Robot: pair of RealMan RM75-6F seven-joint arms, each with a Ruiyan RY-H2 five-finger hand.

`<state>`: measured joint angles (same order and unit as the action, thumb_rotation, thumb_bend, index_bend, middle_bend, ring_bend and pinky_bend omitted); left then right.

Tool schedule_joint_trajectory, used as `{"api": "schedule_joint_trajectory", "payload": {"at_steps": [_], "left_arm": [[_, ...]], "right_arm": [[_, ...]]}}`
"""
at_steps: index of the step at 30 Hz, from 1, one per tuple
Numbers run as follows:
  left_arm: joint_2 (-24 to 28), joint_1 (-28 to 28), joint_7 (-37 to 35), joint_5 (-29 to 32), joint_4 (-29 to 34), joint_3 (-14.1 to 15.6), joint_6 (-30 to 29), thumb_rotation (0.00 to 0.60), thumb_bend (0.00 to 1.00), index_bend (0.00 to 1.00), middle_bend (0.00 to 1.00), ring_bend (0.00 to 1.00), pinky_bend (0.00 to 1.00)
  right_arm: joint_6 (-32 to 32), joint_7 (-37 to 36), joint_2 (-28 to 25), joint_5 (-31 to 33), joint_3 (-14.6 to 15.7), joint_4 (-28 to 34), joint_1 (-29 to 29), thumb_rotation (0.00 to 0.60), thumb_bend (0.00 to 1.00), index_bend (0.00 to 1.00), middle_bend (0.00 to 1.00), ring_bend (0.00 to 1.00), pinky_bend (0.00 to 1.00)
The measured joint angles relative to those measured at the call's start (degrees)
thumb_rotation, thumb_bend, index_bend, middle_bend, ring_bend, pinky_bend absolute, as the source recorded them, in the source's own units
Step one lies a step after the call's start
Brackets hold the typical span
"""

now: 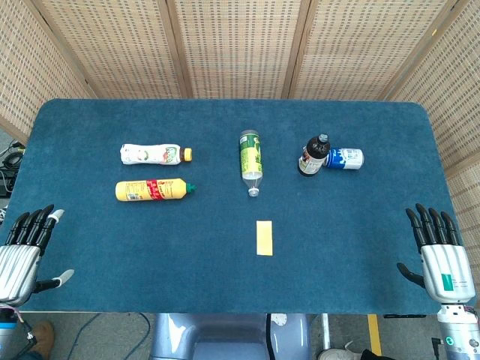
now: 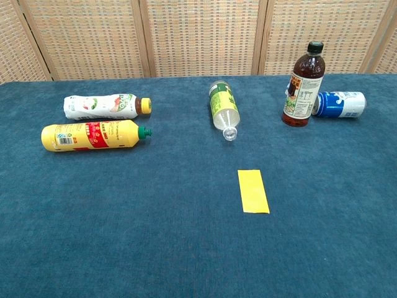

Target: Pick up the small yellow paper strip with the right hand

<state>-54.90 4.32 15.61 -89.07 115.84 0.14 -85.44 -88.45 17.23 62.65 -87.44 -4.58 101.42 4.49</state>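
Observation:
The small yellow paper strip [image 1: 264, 238] lies flat on the blue table [image 1: 352, 247], a little right of centre and toward the front; the chest view shows the strip [image 2: 253, 191] too. My right hand [image 1: 439, 251] hovers at the table's front right corner, fingers spread and nothing in it, well to the right of the strip. At the front left corner my left hand [image 1: 26, 251] is likewise spread and holds nothing. Neither hand appears in the chest view.
A clear bottle with a green label [image 1: 251, 161] lies behind the strip. A dark bottle [image 1: 313, 156] stands upright beside a lying blue can [image 1: 345, 158] at the back right. At the left lie a white bottle [image 1: 154, 154] and a yellow bottle [image 1: 154, 190].

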Motion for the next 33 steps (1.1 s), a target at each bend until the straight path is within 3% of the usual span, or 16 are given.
{"api": "schedule_joint_trajectory", "payload": {"at_steps": [11, 20, 24, 29, 33], "left_arm": [[-0.32, 0.52, 0.34, 0.75, -0.22, -0.37, 1.02, 0.6, 0.0, 0.0, 0.0, 0.0, 0.0], [-0.81, 1.7, 0.9, 4.14, -0.53, -1.57, 2.81, 0.6, 0.0, 0.0, 0.0, 0.0, 0.0], [-1.03, 2.28, 1.1, 6.41, -0.91, -2.25, 3.75, 0.6, 0.0, 0.0, 0.0, 0.0, 0.0], [-1.35, 3.31, 1.65, 9.31, -1.47, -3.02, 5.45, 0.6, 0.0, 0.0, 0.0, 0.0, 0.0], [-1.45, 3.78, 1.76, 10.39, -1.76, -3.43, 5.85, 0.6, 0.0, 0.0, 0.0, 0.0, 0.0]], "right_arm": [[5.59, -0.67, 0.19, -0.12, 0.49, 0.1, 2.48, 0.6, 0.0, 0.0, 0.0, 0.0, 0.0], [25.01, -6.01, 1.46, -1.86, -1.33, 0.22, 16.38, 0.6, 0.0, 0.1, 0.0, 0.0, 0.0], [34.08, -6.18, 5.46, -1.32, -3.3, -1.16, 24.86, 0.6, 0.0, 0.15, 0.0, 0.0, 0.0], [39.85, -4.09, 12.49, 1.8, -4.72, -3.55, 30.69, 0.6, 0.0, 0.26, 0.0, 0.0, 0.0], [42.85, -1.3, 19.91, 4.74, -5.08, -8.63, 33.76, 0.6, 0.0, 0.27, 0.0, 0.0, 0.0]]}}
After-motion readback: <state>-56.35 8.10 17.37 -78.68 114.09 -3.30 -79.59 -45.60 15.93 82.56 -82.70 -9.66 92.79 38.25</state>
